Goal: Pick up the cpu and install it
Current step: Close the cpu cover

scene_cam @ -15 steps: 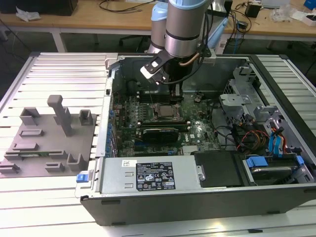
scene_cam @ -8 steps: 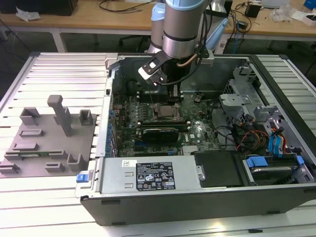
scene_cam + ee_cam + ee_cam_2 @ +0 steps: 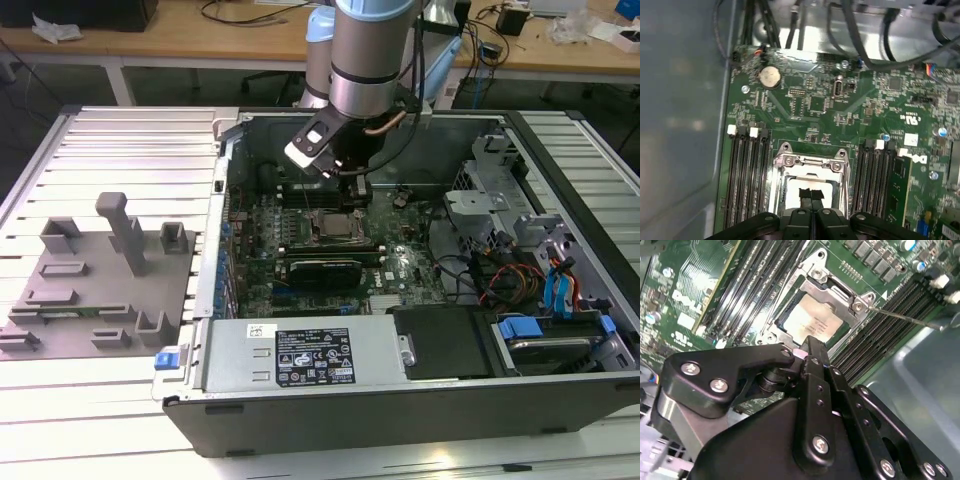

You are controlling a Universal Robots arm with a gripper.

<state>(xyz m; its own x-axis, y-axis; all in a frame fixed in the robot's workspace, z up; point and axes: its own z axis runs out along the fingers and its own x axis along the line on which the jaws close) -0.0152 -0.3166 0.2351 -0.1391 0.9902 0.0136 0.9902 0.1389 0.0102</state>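
The cpu (image 3: 812, 322) sat flat in the socket (image 3: 860, 304), straight beneath the tool (image 3: 811, 194), whose fingers were pinched narrow, gripping nothing, over it.

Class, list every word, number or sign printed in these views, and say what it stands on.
On the power supply label: print too small to read.
On the motherboard: white logo and markings, too blurred to quote.
On the cpu: faint print, unreadable.
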